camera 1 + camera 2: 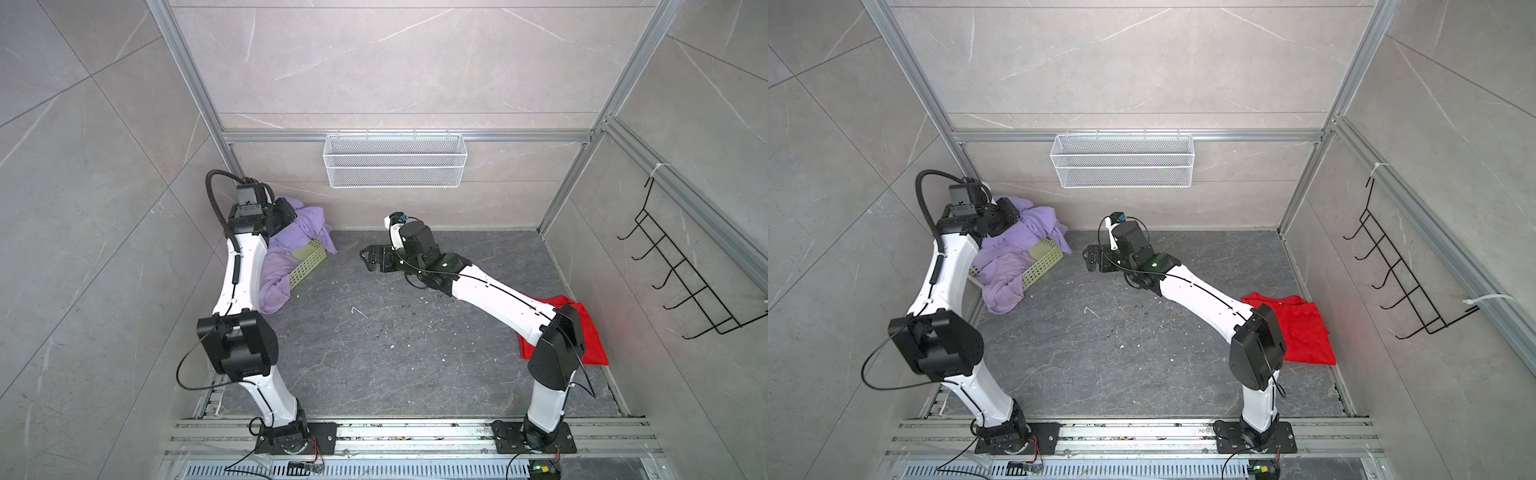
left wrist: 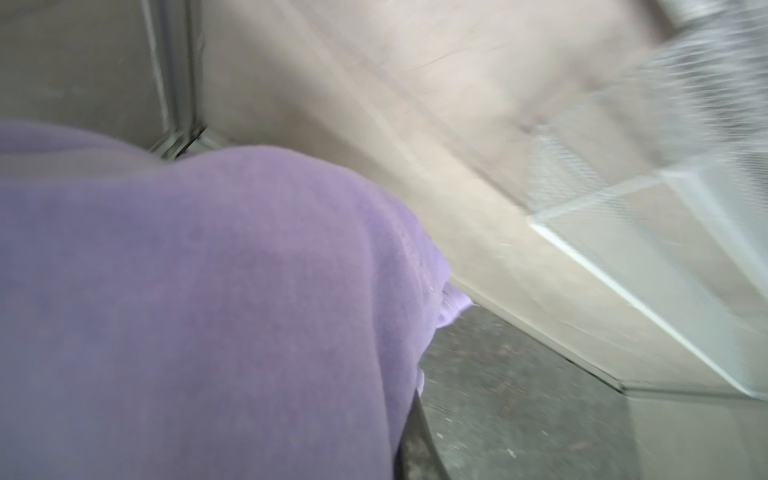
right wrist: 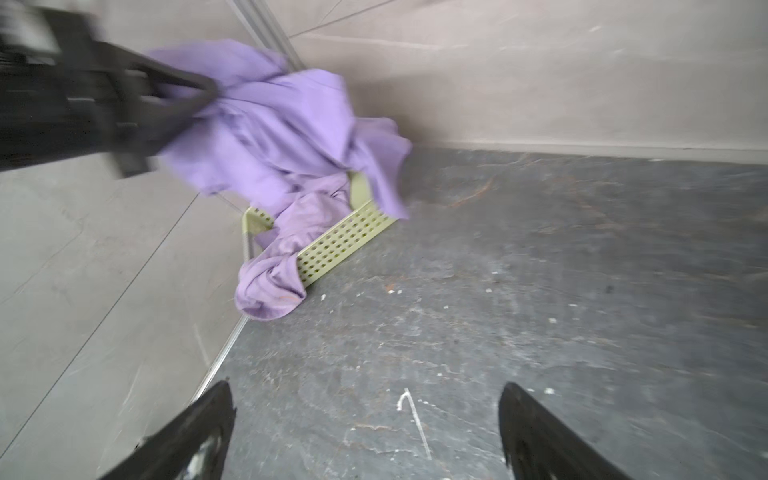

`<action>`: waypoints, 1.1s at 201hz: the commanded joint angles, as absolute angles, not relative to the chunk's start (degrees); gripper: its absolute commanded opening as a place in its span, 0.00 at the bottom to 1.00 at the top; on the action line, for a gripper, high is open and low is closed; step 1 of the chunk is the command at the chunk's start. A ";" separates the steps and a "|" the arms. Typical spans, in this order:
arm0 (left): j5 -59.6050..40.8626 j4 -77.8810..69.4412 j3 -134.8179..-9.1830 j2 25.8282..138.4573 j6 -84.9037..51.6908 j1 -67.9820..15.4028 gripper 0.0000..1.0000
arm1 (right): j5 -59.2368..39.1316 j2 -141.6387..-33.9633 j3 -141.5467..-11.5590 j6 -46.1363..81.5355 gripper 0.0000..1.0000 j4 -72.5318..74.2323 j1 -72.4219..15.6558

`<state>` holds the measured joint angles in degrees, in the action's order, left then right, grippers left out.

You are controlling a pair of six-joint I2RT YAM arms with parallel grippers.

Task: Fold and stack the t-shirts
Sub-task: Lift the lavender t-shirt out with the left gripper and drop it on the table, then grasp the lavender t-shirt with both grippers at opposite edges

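lilac t-shirt (image 3: 282, 124) tight between left jaws above green basket (image 3: 345, 245); right jaws wide apart

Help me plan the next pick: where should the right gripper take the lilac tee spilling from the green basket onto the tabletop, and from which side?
Grip the bunched fold of the spilled tee where it lies on the tabletop past the basket end. Bring the right gripper in from the open middle, probably: a wall stands behind it, and the fold is raised.
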<state>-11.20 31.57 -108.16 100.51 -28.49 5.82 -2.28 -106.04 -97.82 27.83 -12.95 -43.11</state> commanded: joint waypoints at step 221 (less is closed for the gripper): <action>-8.63 49.86 -82.22 85.78 -26.98 -8.10 0.78 | 2.24 -89.42 -79.92 34.07 0.99 -18.75 -28.05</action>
